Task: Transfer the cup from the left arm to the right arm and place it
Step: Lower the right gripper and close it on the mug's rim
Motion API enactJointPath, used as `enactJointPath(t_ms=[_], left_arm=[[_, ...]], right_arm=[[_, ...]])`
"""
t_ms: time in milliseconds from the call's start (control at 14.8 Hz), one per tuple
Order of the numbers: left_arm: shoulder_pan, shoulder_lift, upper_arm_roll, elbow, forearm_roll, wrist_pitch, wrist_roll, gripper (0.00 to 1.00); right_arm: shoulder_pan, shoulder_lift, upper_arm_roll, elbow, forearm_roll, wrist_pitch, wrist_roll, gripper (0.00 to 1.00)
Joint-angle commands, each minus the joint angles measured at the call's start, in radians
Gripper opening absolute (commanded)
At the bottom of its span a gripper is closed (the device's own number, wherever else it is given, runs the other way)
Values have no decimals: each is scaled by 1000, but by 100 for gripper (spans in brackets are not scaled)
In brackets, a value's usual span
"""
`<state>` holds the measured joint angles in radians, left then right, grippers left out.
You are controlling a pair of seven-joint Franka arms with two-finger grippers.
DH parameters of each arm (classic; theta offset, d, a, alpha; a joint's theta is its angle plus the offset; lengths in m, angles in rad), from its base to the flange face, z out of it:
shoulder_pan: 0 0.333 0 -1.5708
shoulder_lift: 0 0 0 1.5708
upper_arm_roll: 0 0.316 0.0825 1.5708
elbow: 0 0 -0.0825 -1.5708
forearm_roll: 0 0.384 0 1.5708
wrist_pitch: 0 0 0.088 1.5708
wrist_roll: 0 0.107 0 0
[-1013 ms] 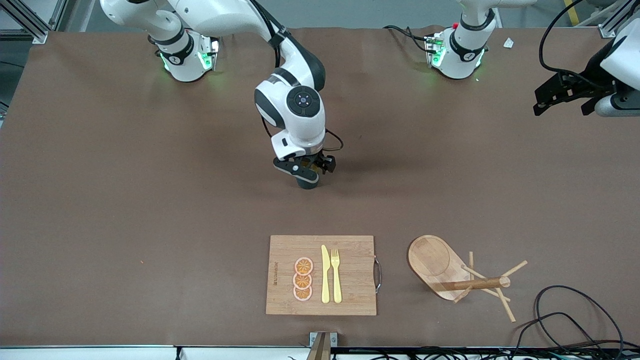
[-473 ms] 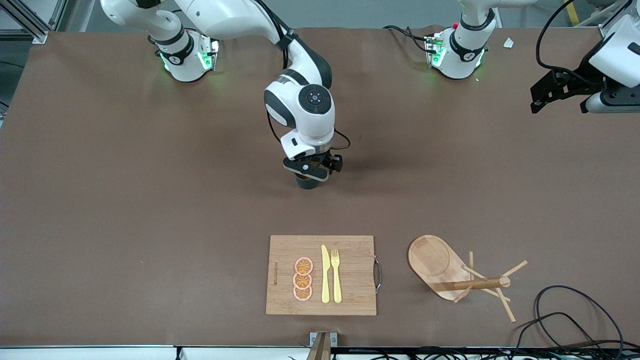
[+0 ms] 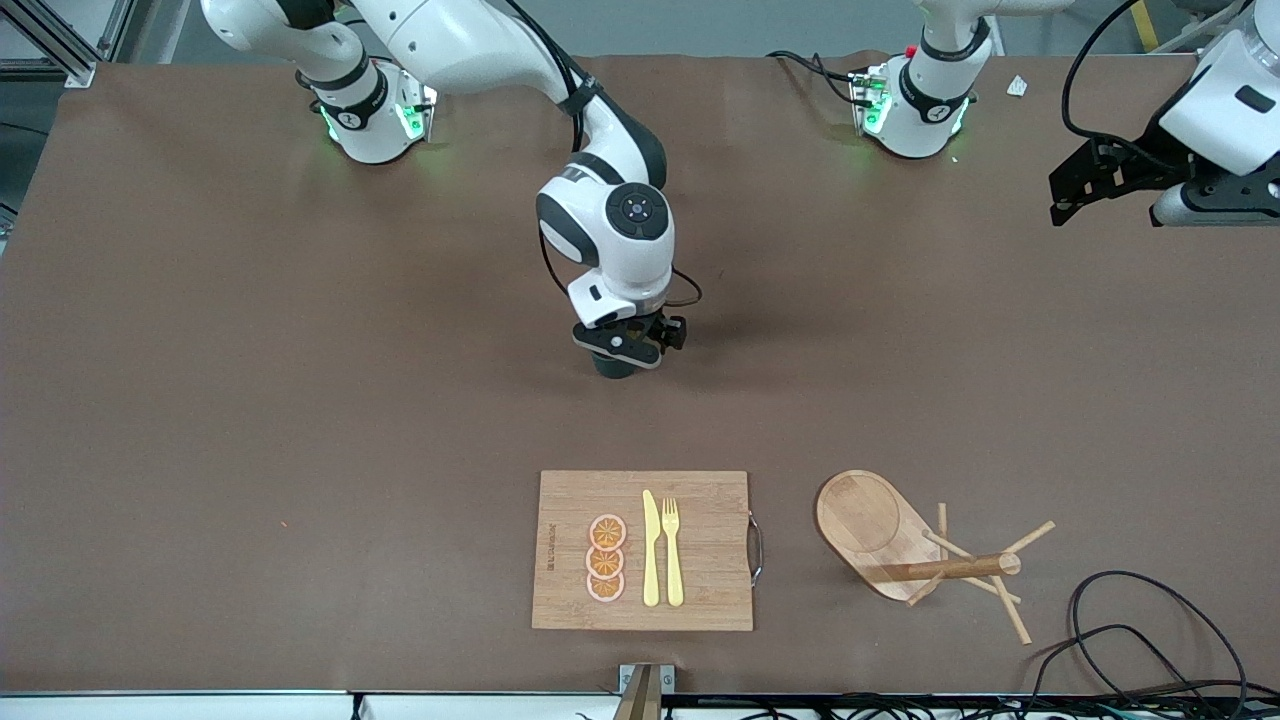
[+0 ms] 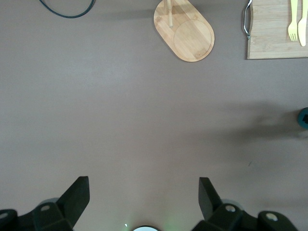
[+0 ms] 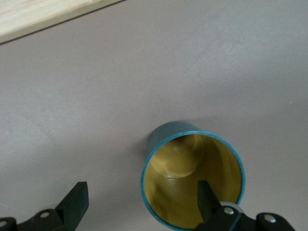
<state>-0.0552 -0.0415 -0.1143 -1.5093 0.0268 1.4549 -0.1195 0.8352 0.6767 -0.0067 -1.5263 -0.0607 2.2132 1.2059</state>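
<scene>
Table (image 3: 250,400): the brown sheet carried everything. The cup stood upright on its bare middle, probably so either arm could reach it.

My right arm (image 3: 600,215): it came from its base at the right arm's end and bent down over the middle of the table, since that was where the cup stood.

My left arm (image 3: 1225,105): it waited high over its own end of the table, well clear of the cup, I judged so as to leave the other arm room.

Cutting board (image 3: 645,550): it lay nearer the front camera than the cup, with orange slices (image 3: 606,558) and a yellow knife (image 3: 651,548) and fork (image 3: 672,548) on it. None of that belonged to this job.

Wooden peg stand (image 3: 890,540): it sat beside the board toward the left arm's end, apart from the cup.

Left gripper (image 4: 143,195): my fingers were spread wide over bare table and pinched nothing.

Right gripper (image 5: 142,202): my fingers were spread just above the cup. One finger (image 5: 204,197) hung over the yellowish inside and the other stood outside the wall, which looked to me like the line-up for a pinch on the rim.

Cup (image 5: 192,180): it rested on the table on its own, mouth up, not gripped by anything.
</scene>
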Motion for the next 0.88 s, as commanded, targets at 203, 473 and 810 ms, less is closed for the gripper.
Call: enactJointPath(t_ms=[203, 473, 810], left_arm=[[24, 2, -1, 3, 5, -7, 15, 100], [32, -1, 1, 0, 5, -10, 12, 100], [32, 3, 2, 0, 12, -8, 0, 100]], right_arm=[[16, 24, -10, 23, -22, 33, 20, 84], [15, 24, -10, 23, -24, 34, 17, 44], [22, 24, -10, 21, -42, 39, 20, 6]])
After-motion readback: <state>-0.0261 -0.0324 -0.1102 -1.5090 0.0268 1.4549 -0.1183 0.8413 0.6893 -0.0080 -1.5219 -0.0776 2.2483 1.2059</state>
